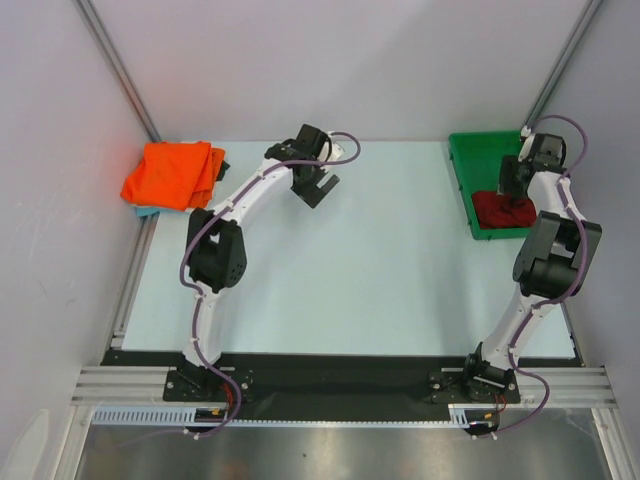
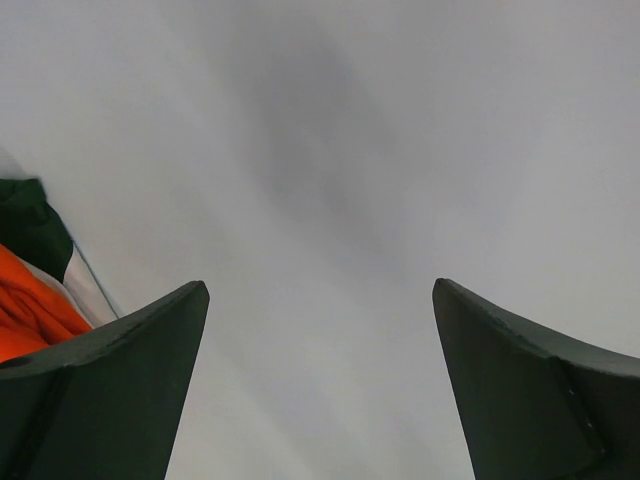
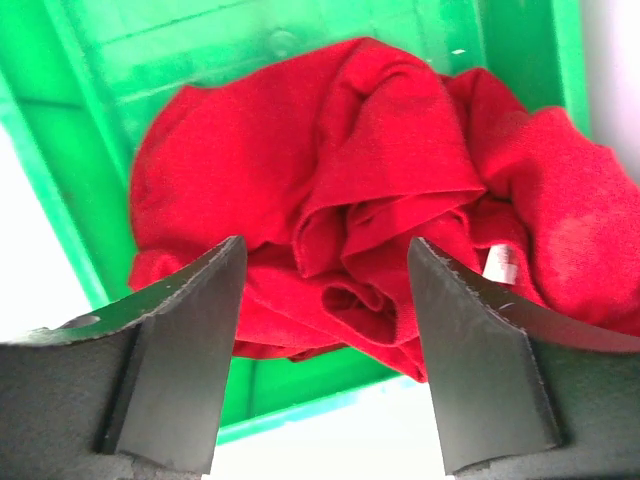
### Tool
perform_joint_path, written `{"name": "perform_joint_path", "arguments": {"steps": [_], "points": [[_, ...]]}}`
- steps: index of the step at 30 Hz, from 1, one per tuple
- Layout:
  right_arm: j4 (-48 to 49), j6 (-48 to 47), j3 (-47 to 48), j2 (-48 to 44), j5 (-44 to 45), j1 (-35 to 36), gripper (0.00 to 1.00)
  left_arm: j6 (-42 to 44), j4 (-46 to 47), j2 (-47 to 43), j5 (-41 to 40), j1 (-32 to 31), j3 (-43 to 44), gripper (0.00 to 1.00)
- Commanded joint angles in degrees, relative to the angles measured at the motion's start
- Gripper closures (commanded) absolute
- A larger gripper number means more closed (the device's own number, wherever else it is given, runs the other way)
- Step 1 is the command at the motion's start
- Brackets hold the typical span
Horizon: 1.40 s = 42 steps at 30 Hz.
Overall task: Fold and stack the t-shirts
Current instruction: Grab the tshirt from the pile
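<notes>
The table [image 1: 350, 270] carries a green tray [image 1: 462, 160] at its far right, holding the crumpled dark red t-shirt [image 3: 380, 150]. The folded orange t-shirt [image 1: 172, 173] lies far left. The right end effector [image 3: 325, 242] is spread astride a red fold. The left end effector [image 2: 320, 284] is spread wide and empty, apart from the orange one.

No text can be read; the one small white tag [image 3: 497, 262] on the dark red t-shirt [image 3: 330, 170] is too blurred to make out.
</notes>
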Motion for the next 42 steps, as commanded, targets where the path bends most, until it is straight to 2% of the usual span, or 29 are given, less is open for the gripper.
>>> {"name": "perform_joint_path", "arguments": {"steps": [1, 6, 9, 10, 11, 12, 13, 16, 19, 21, 25, 30, 42], "points": [[0.85, -2.50, 0.08, 0.32, 3.70, -0.22, 0.30, -0.72, -1.02, 0.87, 0.85, -0.65, 2.85, 0.00], [1.46, -4.97, -1.24, 0.59, 6.78, -0.39, 0.34, -1.07, -1.10, 2.10, 1.20, -0.30, 3.73, 0.00], [1.46, -5.76, -2.20, 0.41, 7.22, -0.92, 0.40, -1.07, -1.01, 2.10, 1.55, -0.30, 4.17, 0.00], [1.46, -6.02, -2.38, 0.50, 7.22, -1.27, 0.45, -1.07, -0.75, 2.19, 1.64, -0.30, 4.34, 0.00], [1.38, -6.20, -2.55, 0.33, 7.05, -1.53, 0.60, -1.07, -0.75, 2.19, 1.55, -0.30, 4.52, 0.00], [1.29, -6.38, -2.82, 0.32, 6.96, -1.71, 0.67, -0.99, -0.66, 2.28, 1.47, -0.30, 4.95, 0.00], [1.29, -6.38, -2.91, 0.15, 6.87, -1.89, 0.72, -0.99, -0.75, 2.54, 1.38, -0.30, 5.13, 0.00], [1.55, -6.38, -3.61, -0.64, 7.13, -2.59, 0.73, -1.07, -0.75, 2.81, 1.11, -0.30, 5.49, 0.00], [1.46, -7.08, -4.22, -1.34, 7.04, -2.86, 0.79, -1.34, -0.84, 2.81, 0.76, -0.21, 5.22, 0.00], [0.94, -7.78, -4.23, -1.17, 6.34, -2.77, 1.00, -1.95, -0.84, 2.72, 0.85, -0.03, 4.79, 0.00], [-1.35, -7.17, -2.55, 0.59, 6.07, -2.59, 1.00, -2.74, -0.49, 2.54, 1.46, -0.03, 3.47, 0.00], [1.55, -9.10, -5.37, -7.04, 6.34, -1.36, 1.00, -3.89, -1.10, 4.47, 3.22, 0.14, 4.95, 0.00], [1.11, -10.77, -1.25, -14.00, 5.20, 2.94, 1.00, -4.33, -0.22, 6.06, 6.21, 3.04, 6.98, 0.00]]}}
